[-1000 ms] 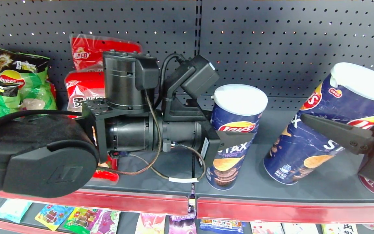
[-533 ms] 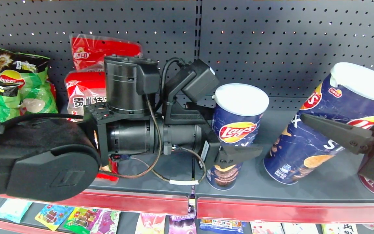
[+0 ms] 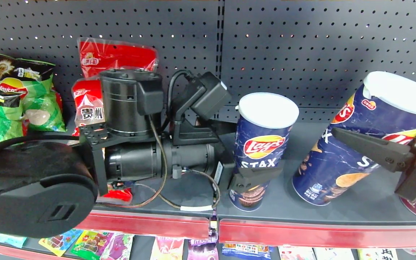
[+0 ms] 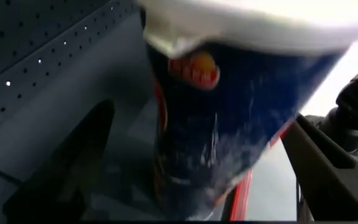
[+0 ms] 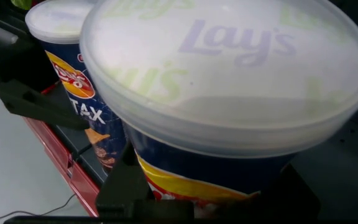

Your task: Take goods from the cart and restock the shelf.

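Shelf (image 3: 284, 206), near centre: upright can (image 3: 265, 122) standing on it | left tool (image 3: 256, 148): fingers apart, one each side of upright can | right: right tool (image 3: 356, 119) clamped on tilted can (image 3: 323, 177), lid leaning right, base contact with shelf undeterminable | far left: snack bags (image 3: 13, 104) | far: pegboard (image 3: 302, 43)

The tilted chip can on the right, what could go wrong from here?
The tilted can sits slanted in the right gripper's jaws, so if it is released at that angle it may fall over instead of standing. The left gripper's jaws flank the upright can, which stands near the front edge of the shelf. A sideways pull could clip it and tip it off.
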Controlling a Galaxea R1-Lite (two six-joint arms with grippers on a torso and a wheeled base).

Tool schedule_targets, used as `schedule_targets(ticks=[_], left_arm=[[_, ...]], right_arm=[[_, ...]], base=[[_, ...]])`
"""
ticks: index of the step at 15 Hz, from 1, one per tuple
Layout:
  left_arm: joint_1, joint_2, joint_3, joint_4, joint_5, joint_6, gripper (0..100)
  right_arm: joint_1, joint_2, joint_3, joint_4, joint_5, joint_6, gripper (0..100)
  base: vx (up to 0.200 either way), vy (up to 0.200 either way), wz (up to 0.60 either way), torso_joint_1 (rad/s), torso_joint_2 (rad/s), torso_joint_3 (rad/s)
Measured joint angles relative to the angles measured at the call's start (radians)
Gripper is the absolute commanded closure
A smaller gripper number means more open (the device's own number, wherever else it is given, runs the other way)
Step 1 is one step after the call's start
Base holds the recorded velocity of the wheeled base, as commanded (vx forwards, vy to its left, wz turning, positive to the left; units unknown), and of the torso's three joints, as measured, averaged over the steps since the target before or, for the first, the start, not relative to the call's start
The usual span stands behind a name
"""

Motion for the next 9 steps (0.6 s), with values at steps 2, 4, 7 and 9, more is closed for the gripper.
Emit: schedule_targets(ticks=[2,4,7,9], left_arm=[[0.013,-0.031,0.059,-0.020,0.001,0.001,0],[0.027,-0.060,0.107,-0.039,0.001,0.001,0],[0.073,-0.119,0.204,-0.069,0.019,0.004,0],[0.095,-0.163,0.257,-0.072,0.173,0.005,0]], right_arm=[[0.000,0.002,-0.001,0.000,0.001,0.000,100],[0.000,0.003,-0.001,0.000,0.001,0.000,100],[0.000,0.010,0.005,0.001,0.004,0.000,100],[0.000,0.014,0.009,0.000,0.005,0.001,100]], base=[[0.000,0.000,0.00,0.000,0.00,0.000],[0.000,0.000,0.00,0.000,0.00,0.000],[0.000,0.000,0.00,0.000,0.00,0.000],[0.000,0.000,0.00,0.000,0.00,0.000]])
